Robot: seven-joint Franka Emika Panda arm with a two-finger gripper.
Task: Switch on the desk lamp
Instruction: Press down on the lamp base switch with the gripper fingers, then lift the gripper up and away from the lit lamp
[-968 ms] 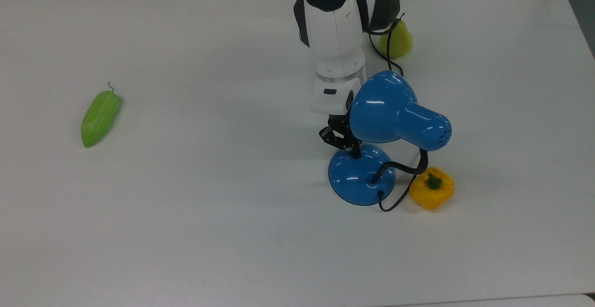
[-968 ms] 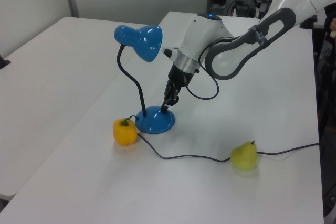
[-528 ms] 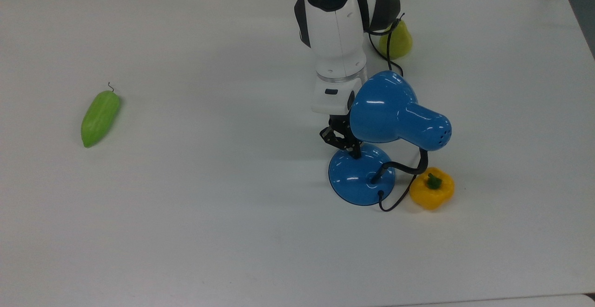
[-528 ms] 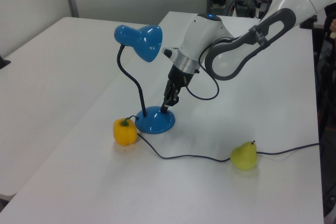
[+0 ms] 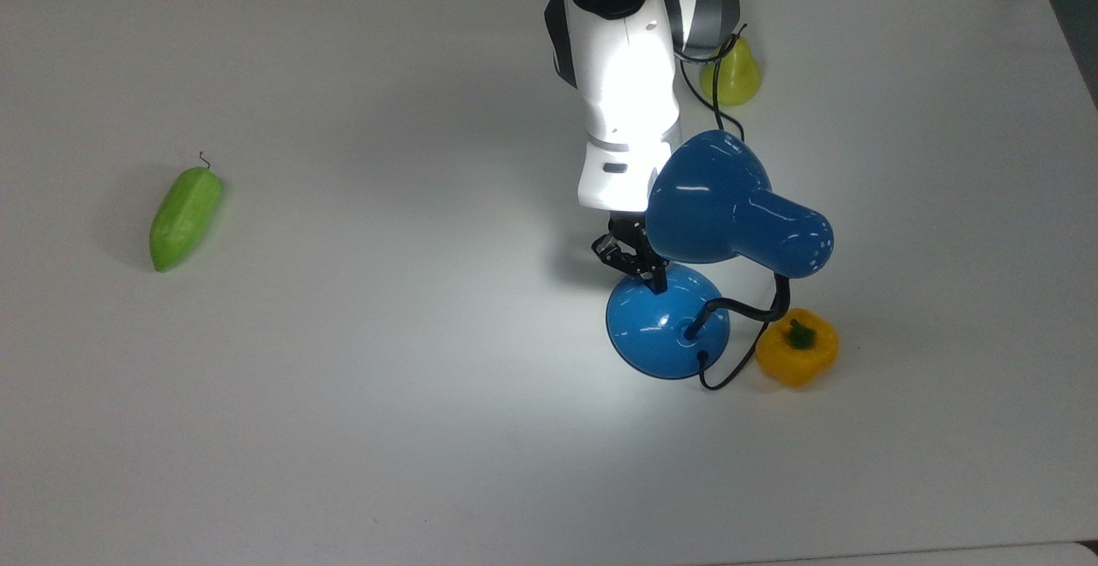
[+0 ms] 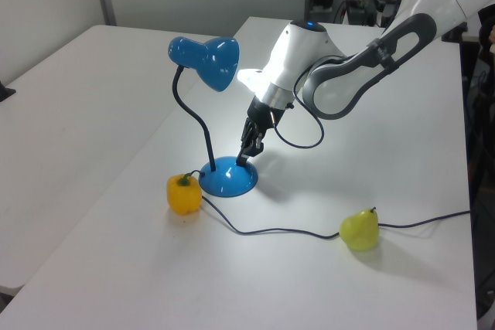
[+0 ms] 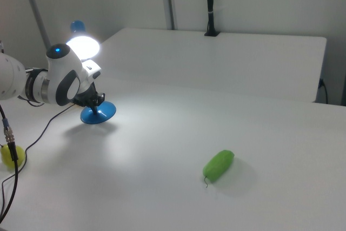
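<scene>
The table (image 5: 343, 429) carries a bright pool of light, which also washes over the arm's white wrist, so the desk lamp (image 5: 729, 206) reads as already lit. It stands towards the top view's right, its shade above the round blue base (image 5: 660, 326), with a yellow pepper (image 5: 798, 347) just beside the base and the black cord (image 6: 294, 231) trailing towards a pear (image 6: 360, 229). The gripper (image 5: 633, 261) rests its tip on the base's top; the fingers look drawn nearly together around nothing, though I cannot tell for certain. The risks, as I judge them: a second press would switch the light off, a sideways drag on retreat could tip or slide the lamp, and the wrist could knock the shade just beside it.
</scene>
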